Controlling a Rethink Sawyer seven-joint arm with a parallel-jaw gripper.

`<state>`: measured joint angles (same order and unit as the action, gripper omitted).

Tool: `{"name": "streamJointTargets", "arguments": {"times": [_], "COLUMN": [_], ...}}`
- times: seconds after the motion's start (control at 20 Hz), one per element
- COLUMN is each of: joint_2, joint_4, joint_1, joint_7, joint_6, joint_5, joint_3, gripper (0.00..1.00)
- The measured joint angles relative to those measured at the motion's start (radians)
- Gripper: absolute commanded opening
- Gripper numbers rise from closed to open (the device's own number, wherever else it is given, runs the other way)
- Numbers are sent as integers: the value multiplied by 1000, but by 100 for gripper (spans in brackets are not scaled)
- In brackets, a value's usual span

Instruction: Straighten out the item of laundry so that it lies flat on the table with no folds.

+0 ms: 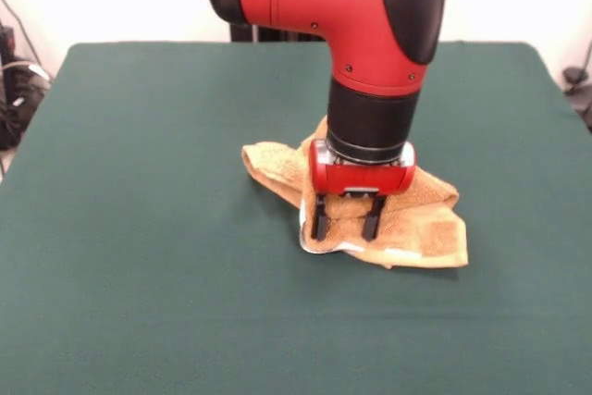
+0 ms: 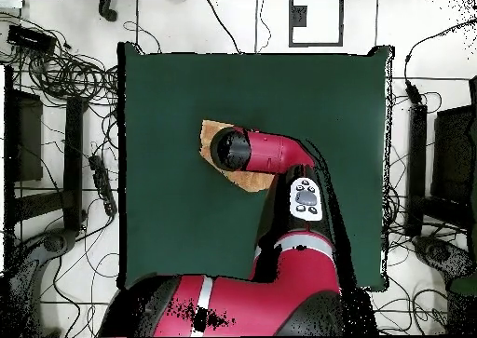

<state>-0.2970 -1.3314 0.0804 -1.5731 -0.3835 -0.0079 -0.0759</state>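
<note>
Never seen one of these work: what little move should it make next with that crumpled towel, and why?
Probably lower a touch and close the pincer on the towel. Its two fingers stand apart over the towel's near edge, and the cloth still lies bunched and folded on the table.

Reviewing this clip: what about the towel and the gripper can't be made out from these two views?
- Overhead view: the arm covers most of the towel; the gripper is hidden entirely.
- Front view: the gripper hides the towel directly behind it, so any pinch is unclear.
- The towel's fold layers cannot be counted in either view.
</note>
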Motion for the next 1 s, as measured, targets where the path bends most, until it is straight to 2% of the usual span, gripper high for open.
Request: {"name": "streamJointTargets", "arguments": {"times": [0.15, 0.2, 1.0], "joint_2": [0, 0, 1], "joint_4": [2, 2, 5], "joint_1": [0, 0, 0], "joint_7": [0, 0, 0], "joint_6": [3, 5, 21], "joint_5": [-9, -13, -34], "joint_3": [0, 0, 1], "gripper": [100, 0, 0]}}
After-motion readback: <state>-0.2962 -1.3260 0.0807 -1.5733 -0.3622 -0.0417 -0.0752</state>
